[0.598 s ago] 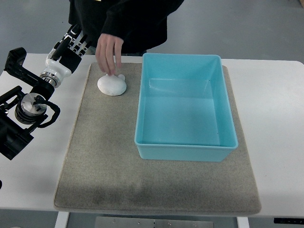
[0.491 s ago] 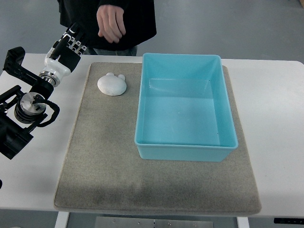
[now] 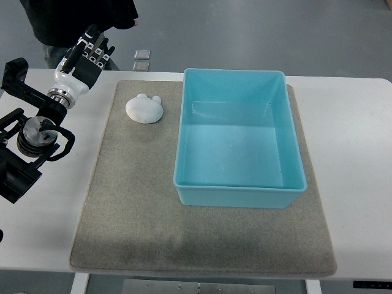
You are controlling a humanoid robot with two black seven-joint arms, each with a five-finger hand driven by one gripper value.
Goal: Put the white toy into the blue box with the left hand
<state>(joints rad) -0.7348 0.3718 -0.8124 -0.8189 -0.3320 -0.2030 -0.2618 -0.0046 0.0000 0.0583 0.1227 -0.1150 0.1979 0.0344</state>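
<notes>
One white toy (image 3: 144, 109) flat on mat, ears toward top edge of top view; left hand (image 3: 84, 58) fingers spread, empty

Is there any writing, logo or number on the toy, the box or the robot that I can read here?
None can be read: the white toy, the blue box, the grey mat and the left hand show no legible text or signs.

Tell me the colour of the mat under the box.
Grey-beige mat, seen in the top view.
</notes>
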